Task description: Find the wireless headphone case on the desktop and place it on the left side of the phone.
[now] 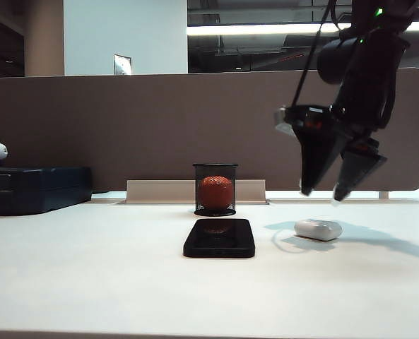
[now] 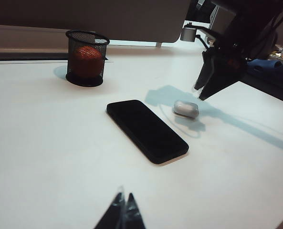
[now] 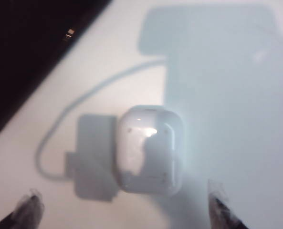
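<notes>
Right hand (image 1: 334, 193) wide open right above the headphone case (image 1: 318, 229); lower straight, straddle it evenly. Left hand (image 2: 123, 210) closed, well short of it.

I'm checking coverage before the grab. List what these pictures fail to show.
- Phone: right wrist view, cut off by the edge, blurred.
- Left gripper: left wrist view, only shut tips show; absent from the exterior view.
- Blue case: exterior view, cut by the edge.
- Right gripper: open above the headphone case.
</notes>
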`<state>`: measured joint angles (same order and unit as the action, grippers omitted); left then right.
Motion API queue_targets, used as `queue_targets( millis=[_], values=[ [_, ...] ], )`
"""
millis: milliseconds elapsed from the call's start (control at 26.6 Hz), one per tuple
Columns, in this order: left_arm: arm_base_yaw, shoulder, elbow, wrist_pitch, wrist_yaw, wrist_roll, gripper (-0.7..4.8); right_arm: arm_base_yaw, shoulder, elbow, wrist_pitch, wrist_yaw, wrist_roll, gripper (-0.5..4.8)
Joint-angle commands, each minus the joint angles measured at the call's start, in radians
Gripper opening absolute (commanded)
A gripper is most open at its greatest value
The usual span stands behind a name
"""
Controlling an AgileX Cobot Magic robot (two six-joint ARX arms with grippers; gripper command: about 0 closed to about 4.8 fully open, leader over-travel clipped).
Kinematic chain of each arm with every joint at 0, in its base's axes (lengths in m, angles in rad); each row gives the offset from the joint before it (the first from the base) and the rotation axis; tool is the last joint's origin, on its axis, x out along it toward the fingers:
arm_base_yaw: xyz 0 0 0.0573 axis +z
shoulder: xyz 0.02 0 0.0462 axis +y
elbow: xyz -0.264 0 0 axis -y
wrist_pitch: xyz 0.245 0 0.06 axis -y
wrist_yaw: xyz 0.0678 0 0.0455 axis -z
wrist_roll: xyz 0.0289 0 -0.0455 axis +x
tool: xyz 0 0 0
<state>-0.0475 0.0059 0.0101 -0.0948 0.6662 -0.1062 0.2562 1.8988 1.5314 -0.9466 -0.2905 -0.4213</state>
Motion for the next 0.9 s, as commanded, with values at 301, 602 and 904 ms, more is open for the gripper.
queue_targets(
  millis=[301,602,904],
  values=[
    [-0.001,0.001,0.002,0.003,0.001,0.001,-0.05,0.002,0.042,0.005,0.043,0.014,-0.024,4.79],
    [-0.001,0.001,0.002,0.001,0.000,0.001,-0.05,0.002,0.086,0.005,0.063,0.030,-0.024,4.79],
    [-0.001,0.001,0.002,-0.002,0.000,0.001,-0.05,0.002,0.105,0.005,0.083,0.030,-0.016,4.79]
  ],
)
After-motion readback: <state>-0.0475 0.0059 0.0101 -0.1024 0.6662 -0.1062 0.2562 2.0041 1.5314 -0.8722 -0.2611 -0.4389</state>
